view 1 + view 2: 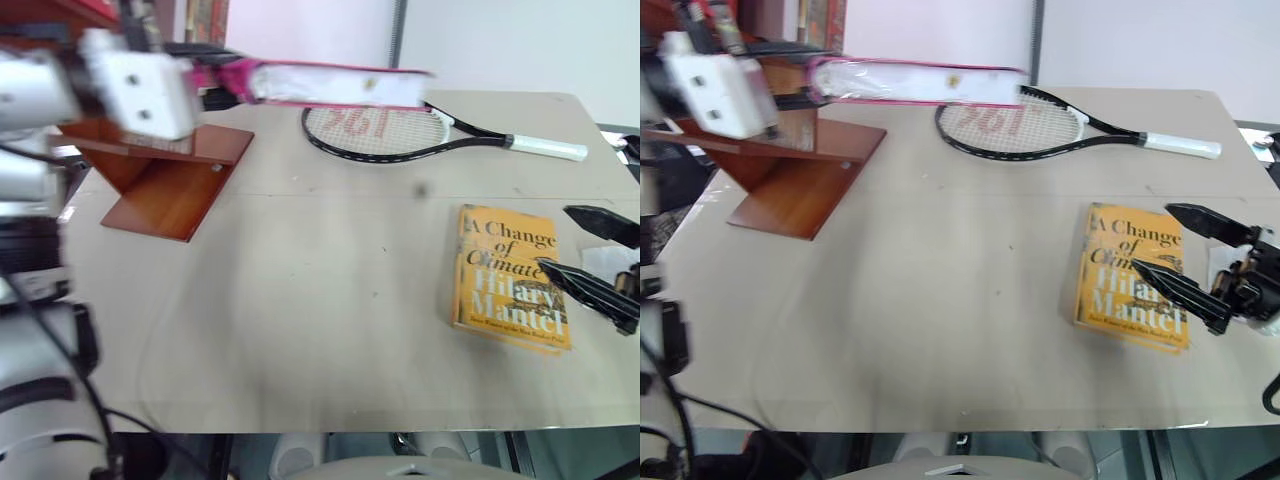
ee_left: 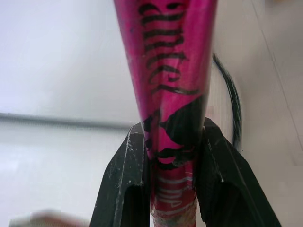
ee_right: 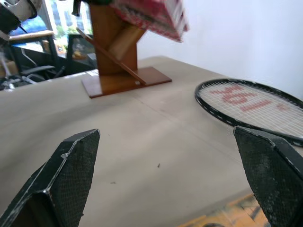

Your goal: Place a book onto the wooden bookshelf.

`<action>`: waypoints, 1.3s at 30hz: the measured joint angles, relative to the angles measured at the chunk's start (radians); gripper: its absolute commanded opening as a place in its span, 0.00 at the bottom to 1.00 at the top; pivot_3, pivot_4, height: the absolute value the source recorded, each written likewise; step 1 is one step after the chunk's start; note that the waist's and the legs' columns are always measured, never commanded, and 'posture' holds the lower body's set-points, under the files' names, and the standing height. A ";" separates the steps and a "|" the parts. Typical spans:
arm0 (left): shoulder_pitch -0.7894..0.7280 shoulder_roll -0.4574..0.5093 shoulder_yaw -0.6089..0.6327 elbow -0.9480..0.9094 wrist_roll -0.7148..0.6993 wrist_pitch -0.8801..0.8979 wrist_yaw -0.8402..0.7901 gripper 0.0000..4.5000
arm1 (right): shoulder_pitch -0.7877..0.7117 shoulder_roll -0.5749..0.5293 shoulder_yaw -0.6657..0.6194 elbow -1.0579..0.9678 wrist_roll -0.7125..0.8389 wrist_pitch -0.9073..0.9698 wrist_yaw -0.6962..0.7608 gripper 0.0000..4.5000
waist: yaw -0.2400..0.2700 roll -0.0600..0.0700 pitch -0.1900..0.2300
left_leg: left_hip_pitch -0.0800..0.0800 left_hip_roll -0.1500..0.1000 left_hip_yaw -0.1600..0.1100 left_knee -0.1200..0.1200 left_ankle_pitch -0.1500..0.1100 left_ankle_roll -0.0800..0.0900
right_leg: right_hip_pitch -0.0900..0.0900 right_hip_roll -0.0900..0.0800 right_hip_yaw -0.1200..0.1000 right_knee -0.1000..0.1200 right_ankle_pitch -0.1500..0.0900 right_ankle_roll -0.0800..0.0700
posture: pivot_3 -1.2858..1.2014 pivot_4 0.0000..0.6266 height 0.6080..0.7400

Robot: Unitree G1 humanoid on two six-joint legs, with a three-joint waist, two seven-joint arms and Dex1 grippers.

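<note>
While the left end effector (image 2: 173,184) is clamping the book (image 1: 330,85) by one end above the bench's (image 1: 320,300) far-left side beside the wooden bookshelf (image 1: 165,175), its long overhang is risking slipping; the right end effector (image 1: 1190,262) is gaping empty.

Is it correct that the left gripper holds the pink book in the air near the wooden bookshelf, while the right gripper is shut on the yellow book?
Not quite. The right gripper is open and empty, as the right wrist view shows; it only hovers by the yellow book. The rest holds: the left gripper holds the pink book in the air near the wooden bookshelf.
</note>
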 measured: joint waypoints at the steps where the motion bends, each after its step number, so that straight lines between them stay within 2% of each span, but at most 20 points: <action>1: 0.004 0.016 0.007 0.016 0.006 -0.006 -0.007 0.15 | -0.003 0.000 0.003 0.003 0.000 -0.001 0.002 1.00 | 0.000 0.000 0.000 | 0.000 0.000 0.000 0.000 0.000 0.000 | 0.000 0.000 0.000 0.000 0.000 0.000 | 0.52 0.24 1.00; 6: 0.015 0.146 0.004 0.221 0.113 -0.196 0.008 0.15 | -0.074 -0.001 0.076 0.061 -0.017 -0.011 0.047 1.00 | 0.014 0.000 0.000 | 0.000 0.000 0.001 0.001 0.000 0.000 | 0.001 0.000 0.000 0.001 -0.001 -0.001 | 0.52 0.24 1.00; 9: 0.011 0.185 -0.020 0.335 0.176 -0.275 0.020 0.15 | -0.074 -0.001 0.077 0.071 -0.018 -0.011 0.060 1.00 | 0.018 0.000 0.000 | 0.000 0.000 0.001 0.001 0.000 0.000 | 0.000 0.000 0.000 0.001 0.000 0.000 | 0.52 0.24 1.00; 14: -0.093 0.206 -0.112 0.549 0.333 -0.366 0.078 0.15 | -0.032 -0.001 0.069 0.055 -0.009 -0.009 0.081 1.00 | 0.027 -0.001 0.000 | -0.002 -0.001 0.000 0.001 0.000 0.000 | 0.000 0.000 -0.001 0.001 0.000 0.000 | 0.52 0.24 1.00; 18: -0.188 0.197 -0.214 0.661 0.538 -0.378 0.260 0.15 | -0.019 -0.002 0.061 0.022 0.004 -0.008 0.078 1.00 | 0.026 -0.002 0.000 | -0.001 -0.001 0.000 0.002 0.000 0.000 | 0.000 -0.001 -0.001 0.002 0.000 0.001 | 0.52 0.24 1.00; 20: -0.224 0.178 -0.252 0.691 0.596 -0.380 0.328 0.15 | -0.016 -0.001 0.061 0.007 0.008 -0.008 0.069 1.00 | 0.027 -0.002 0.000 | 0.001 -0.001 0.001 0.002 0.000 0.000 | 0.000 -0.001 -0.001 0.005 -0.002 0.003 | 0.52 0.24 1.00; 25: -0.271 0.122 -0.264 0.809 0.605 -0.351 0.379 0.69 | -0.016 -0.001 0.064 -0.015 0.012 -0.005 0.040 1.00 | 0.026 -0.004 0.001 | 0.009 0.004 0.006 0.001 0.000 0.000 | 0.002 0.001 0.001 0.014 -0.005 0.000 | 0.52 0.24 1.00; 26: -0.278 0.123 -0.264 0.811 0.604 -0.356 0.382 0.72 | -0.016 -0.001 0.064 -0.015 0.014 -0.003 0.037 1.00 | 0.025 -0.004 0.000 | 0.010 0.004 0.006 0.001 0.000 0.000 | 0.002 0.001 0.001 0.014 -0.005 0.000 | 0.52 0.24 1.00; 27: -0.281 0.124 -0.260 0.813 0.583 -0.374 0.372 0.87 | -0.020 -0.003 0.065 -0.017 0.020 0.004 0.029 1.00 | 0.025 -0.005 0.000 | 0.011 0.004 0.007 0.001 0.000 0.000 | 0.002 0.001 0.002 0.015 -0.005 -0.001 | 0.52 0.24 1.00; 31: -0.264 0.138 -0.219 0.816 0.475 -0.423 0.273 0.87 | -0.047 -0.003 0.078 -0.020 0.029 0.010 0.005 1.00 | 0.017 -0.005 0.000 | 0.011 0.005 0.013 0.001 0.000 0.000 | 0.001 0.000 0.006 0.014 -0.005 0.000 | 0.52 0.24 1.00; 32: -0.232 0.152 -0.166 0.813 0.357 -0.401 0.160 0.87 | -0.062 -0.003 0.097 -0.019 0.026 0.010 -0.005 1.00 | 0.009 -0.005 0.000 | 0.010 0.005 0.016 0.001 0.000 0.000 | 0.001 0.000 0.008 0.013 -0.002 -0.002 | 0.52 0.24 1.00; 34: -0.132 0.159 -0.042 0.712 0.099 -0.221 -0.076 0.87 | -0.085 -0.003 0.129 -0.006 0.020 0.010 -0.005 1.00 | 0.000 -0.006 0.001 | 0.010 0.008 0.018 0.001 0.000 0.000 | 0.000 -0.001 0.009 0.013 -0.001 -0.002 | 0.52 0.24 1.00; 35: -0.102 0.161 -0.017 0.673 0.044 -0.161 -0.125 0.87 | -0.092 -0.003 0.134 -0.002 0.020 0.011 -0.005 1.00 | -0.001 -0.006 0.001 | 0.009 0.009 0.018 0.001 -0.001 0.001 | 0.000 -0.001 0.009 0.013 -0.001 -0.001 | 0.52 0.24 1.00; 37: 0.020 0.194 0.062 0.490 -0.136 0.128 -0.255 0.87 | -0.128 -0.007 0.151 0.014 0.024 0.018 -0.010 1.00 | -0.003 -0.007 0.002 | 0.009 0.009 0.019 0.001 -0.001 0.001 | 0.000 -0.002 0.010 0.012 -0.001 -0.001 | 0.52 0.24 1.00; 39: 0.064 0.214 0.088 0.398 -0.209 0.277 -0.298 0.87 | -0.141 -0.020 0.151 0.020 0.029 0.025 -0.015 1.00 | -0.004 -0.008 0.002 | 0.009 0.009 0.019 0.001 -0.001 0.001 | 0.000 -0.002 0.010 0.012 -0.001 -0.001 | 0.52 0.24 1.00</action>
